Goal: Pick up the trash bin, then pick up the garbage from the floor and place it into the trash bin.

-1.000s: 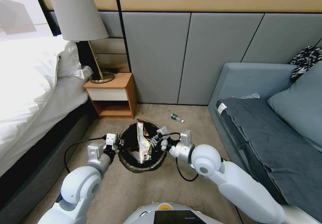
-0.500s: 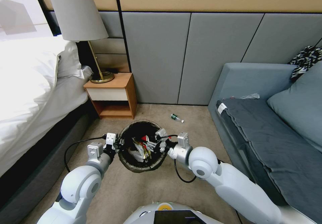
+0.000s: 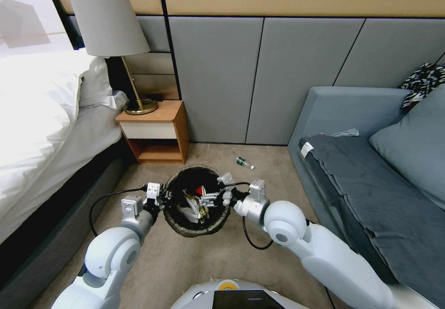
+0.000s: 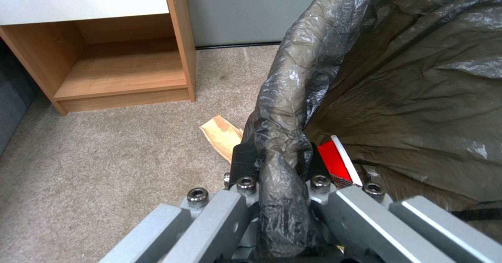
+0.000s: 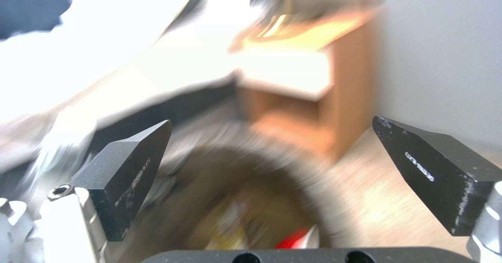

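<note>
The trash bin (image 3: 185,228), lined with a dark bag, hangs just above the floor (image 3: 208,262) between my arms. My left gripper (image 3: 162,198) is shut on the bin's left rim; the left wrist view shows the bag-covered rim (image 4: 280,137) pinched between its fingers. My right gripper (image 3: 214,198) hovers open over the bin's right side, its fingers (image 5: 131,173) wide apart with nothing between them. Garbage lies inside the bin: a yellow wrapper (image 3: 196,205) and a red-and-white packet (image 4: 335,163). A small green bottle (image 3: 244,162) lies on the carpet beyond the bin. A brown paper bag (image 4: 222,135) lies on the floor beside the bin.
A wooden nightstand (image 3: 157,133) with a lamp (image 3: 109,26) stands at the back left, next to the bed (image 3: 41,128). A grey-blue sofa (image 3: 371,170) runs along the right. Grey wall panels (image 3: 259,77) close the back. Open carpet lies between bed and sofa.
The yellow wrapper, held upright over the bin by my right gripper, has dropped inside. The right gripper has opened and drawn slightly back. The left gripper kept its hold.
</note>
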You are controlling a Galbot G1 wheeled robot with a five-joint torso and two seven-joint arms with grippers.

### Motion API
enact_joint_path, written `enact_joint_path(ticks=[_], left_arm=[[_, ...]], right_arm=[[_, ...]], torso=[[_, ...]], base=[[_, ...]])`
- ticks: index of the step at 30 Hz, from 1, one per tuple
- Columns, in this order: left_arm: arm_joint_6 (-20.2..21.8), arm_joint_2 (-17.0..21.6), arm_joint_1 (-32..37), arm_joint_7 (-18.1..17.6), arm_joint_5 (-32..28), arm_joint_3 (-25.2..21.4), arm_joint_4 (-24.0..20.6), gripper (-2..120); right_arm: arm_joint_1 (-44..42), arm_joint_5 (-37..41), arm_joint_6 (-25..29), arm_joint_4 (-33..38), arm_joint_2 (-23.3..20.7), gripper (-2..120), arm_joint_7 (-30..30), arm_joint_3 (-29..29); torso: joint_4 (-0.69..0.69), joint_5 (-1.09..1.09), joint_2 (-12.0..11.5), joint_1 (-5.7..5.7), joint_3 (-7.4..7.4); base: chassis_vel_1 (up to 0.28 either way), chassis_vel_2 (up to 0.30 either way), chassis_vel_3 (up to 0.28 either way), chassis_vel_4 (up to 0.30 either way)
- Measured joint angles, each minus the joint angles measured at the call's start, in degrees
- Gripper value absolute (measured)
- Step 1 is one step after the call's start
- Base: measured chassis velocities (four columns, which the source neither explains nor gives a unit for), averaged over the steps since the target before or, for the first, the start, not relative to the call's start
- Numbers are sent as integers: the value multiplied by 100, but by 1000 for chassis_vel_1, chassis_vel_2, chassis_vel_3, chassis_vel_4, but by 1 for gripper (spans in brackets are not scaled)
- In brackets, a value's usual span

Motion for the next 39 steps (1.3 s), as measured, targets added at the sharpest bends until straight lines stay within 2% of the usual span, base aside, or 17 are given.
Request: enact_joint_path(ticks=[2,3,7,8,11,12,15,21,24,25,29,30,33,39], left_arm=[[0,-6,-9,1,-4,-4,21,1],[0,-6,-9,1,-4,-4,21,1],[0,-1,23,10,-11,-61,33,1],[0,-1,23,10,-11,-61,33,1],[0,12,73,41,-12,-133,12,1],[0,12,73,41,-12,-133,12,1],[0,8,112,67,-11,-184,-12,1],[0,-4,132,69,1,-198,-15,1],[0,-18,139,73,36,-199,-16,1],[0,-18,139,73,36,-199,-16,1],[0,-32,136,84,101,-200,-13,1],[0,-32,136,84,101,-200,-13,1],[0,-33,144,116,142,-218,-9,1],[0,-11,267,235,311,-337,-32,1]], right_arm=[[-255,-335,340,54,-36,100,131,411],[-255,-335,340,54,-36,100,131,411],[-1367,-1446,766,10,144,100,-45,1818],[-1367,-1446,766,10,144,100,-45,1818],[-1993,-1910,1038,-79,338,100,-48,2454],[-1993,-1910,1038,-79,338,100,-48,2454],[-2471,-2254,1298,-166,550,100,-47,2935],[-2802,-2504,1470,-207,772,100,-70,3168],[-3214,-2977,1688,-258,1253,100,-225,3374],[-3214,-2977,1688,-258,1253,100,-225,3374],[-3712,-3689,1943,-313,1977,100,-296,3497],[-3712,-3689,1943,-313,1977,100,-296,3497],[-4166,-4163,2163,-355,2398,100,-409,3600],[-4684,-4576,2507,-421,2744,100,-513,3754]], torso=[[2,1,0,0,0],[2,1,0,0,0],[-1,1,0,0,0],[-1,1,0,0,0],[-1,1,0,0,0],[-1,1,0,0,0],[2,0,0,0,0],[2,-1,0,0,0],[1,-1,0,0,0],[1,-1,0,0,0],[2,1,0,0,0],[2,1,0,0,0],[2,-1,0,0,0],[2,-1,0,0,0]], base=[[0,0,0,0],[0,0,0,0],[0,0,0,0],[0,0,0,0],[0,0,0,0],[0,0,0,0],[0,0,0,0],[0,0,0,0],[0,0,0,0],[0,0,0,0],[0,0,0,0],[0,0,0,0],[0,0,0,0],[0,0,0,0]])
